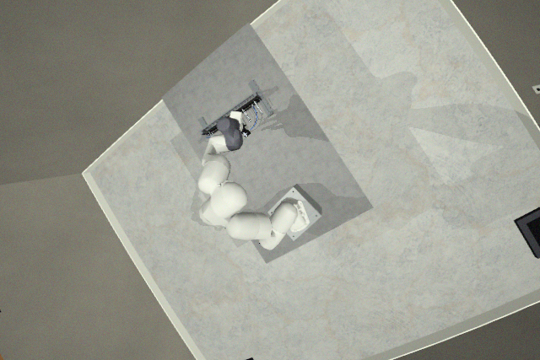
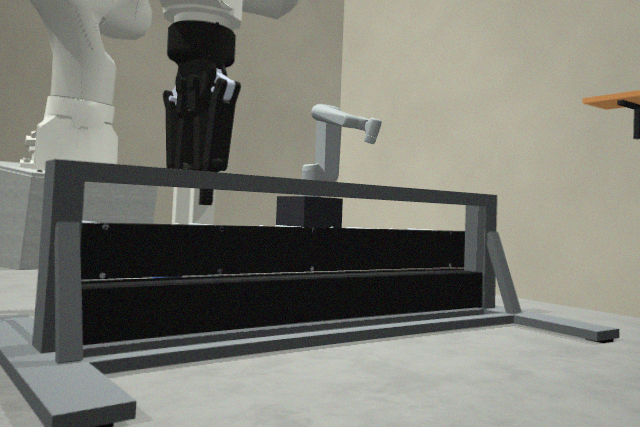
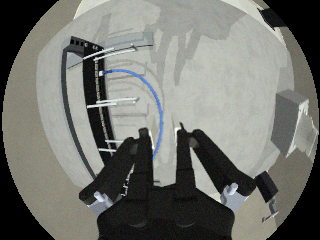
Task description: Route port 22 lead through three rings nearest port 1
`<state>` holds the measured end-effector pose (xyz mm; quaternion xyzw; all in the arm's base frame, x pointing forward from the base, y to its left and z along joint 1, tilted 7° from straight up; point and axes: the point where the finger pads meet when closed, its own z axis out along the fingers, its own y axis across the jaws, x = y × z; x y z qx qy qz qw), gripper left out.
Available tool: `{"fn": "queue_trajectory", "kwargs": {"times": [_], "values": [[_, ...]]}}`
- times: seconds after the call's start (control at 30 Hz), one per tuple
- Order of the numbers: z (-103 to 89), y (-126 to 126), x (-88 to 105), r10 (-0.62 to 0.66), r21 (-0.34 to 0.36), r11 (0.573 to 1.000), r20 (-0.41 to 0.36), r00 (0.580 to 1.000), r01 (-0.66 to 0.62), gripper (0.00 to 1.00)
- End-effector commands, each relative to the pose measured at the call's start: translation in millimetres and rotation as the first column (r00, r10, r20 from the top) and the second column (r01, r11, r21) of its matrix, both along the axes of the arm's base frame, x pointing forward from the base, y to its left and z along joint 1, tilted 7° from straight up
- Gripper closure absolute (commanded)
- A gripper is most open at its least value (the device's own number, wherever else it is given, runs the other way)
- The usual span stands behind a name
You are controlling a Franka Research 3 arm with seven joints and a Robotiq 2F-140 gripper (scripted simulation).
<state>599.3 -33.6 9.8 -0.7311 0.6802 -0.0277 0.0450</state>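
The grey rack (image 1: 253,86) (image 2: 361,189) stands on the table; the exterior view shows it from behind, with the black backs of the patch panel (image 2: 258,246) and the cable manager (image 2: 258,303). The blue lead (image 3: 151,91) (image 1: 256,118) arcs out from the panel (image 3: 86,127) near the rings (image 3: 118,100) and runs down between my fingertips. My gripper (image 3: 163,120) (image 2: 205,197) hangs at the rack's front, its tips just below the top bar. The fingers stand partly closed with a clear gap much wider than the lead, so it is open. The lead's free end is hidden.
My arm's base (image 1: 300,212) sits on a plinth near the table's front. The rack's feet (image 2: 568,330) stick out sideways. A second small arm (image 2: 336,122) on a dark block stands beyond the rack. An orange shelf (image 2: 612,99) is on the far right wall.
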Motion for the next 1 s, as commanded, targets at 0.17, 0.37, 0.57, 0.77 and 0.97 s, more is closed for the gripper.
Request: {"fn": "queue_trajectory", "kwargs": {"times": [0.17, 0.37, 0.57, 0.77, 0.97], "values": [[-16.3, -1.1, 7.4, 0.012, -0.003, 1.0, 0.016, 1.0, -0.012, 0.8], [-26.3, -0.8, 8.6, 0.012, -0.003, 1.0, 0.016, 1.0, -0.012, 0.8], [-30.0, -0.7, 9.0, 0.012, -0.003, 1.0, 0.016, 1.0, -0.012, 0.8], [-31.8, -0.7, 9.3, 0.012, -0.003, 1.0, 0.016, 1.0, -0.012, 0.8], [-31.8, -0.7, 9.3, 0.012, -0.003, 1.0, 0.016, 1.0, -0.012, 0.8]]}}
